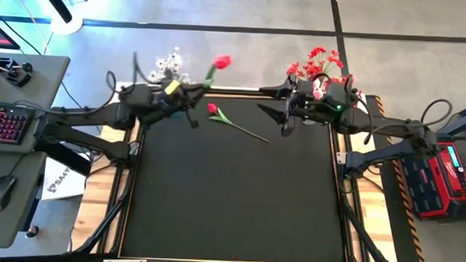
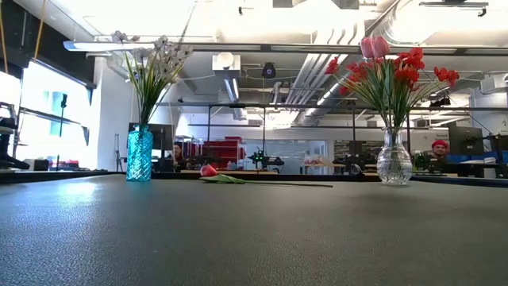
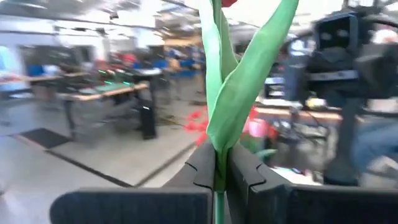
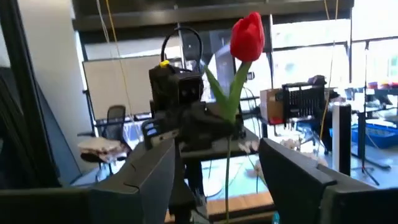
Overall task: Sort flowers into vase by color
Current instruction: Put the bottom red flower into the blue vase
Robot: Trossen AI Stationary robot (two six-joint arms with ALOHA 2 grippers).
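Observation:
My left gripper (image 1: pixel 197 92) is raised over the table's far left, shut on a red flower whose bud (image 4: pixel 247 36) stands above its green leaves (image 3: pixel 236 81). My right gripper (image 1: pixel 267 101) faces it from the right, open, its fingers (image 4: pixel 155 168) apart with nothing between them. A second red flower (image 1: pixel 212 109) lies flat on the black table, its stem running to the near right. A blue vase (image 2: pixel 140 155) holds white flowers at the far left. A clear vase (image 2: pixel 394 159) holds red ones at the far right. My left gripper pinches the flower's green stem (image 3: pixel 219 180) between its two fingers, just below where the leaves branch off. The fingers lie level, coming from the table's left, across the stem. The flower stands upright and clear of the table, its lower stem (image 4: pixel 227 180) hanging below the fingers.
A raised wooden rim (image 1: pixel 344 189) frames the black table top. A desk with a keyboard (image 1: pixel 4 123) and a mouse stands left of the table, and a red case (image 1: pixel 437 181) right of it. The table's near half (image 2: pixel 254 238) is bare mat.

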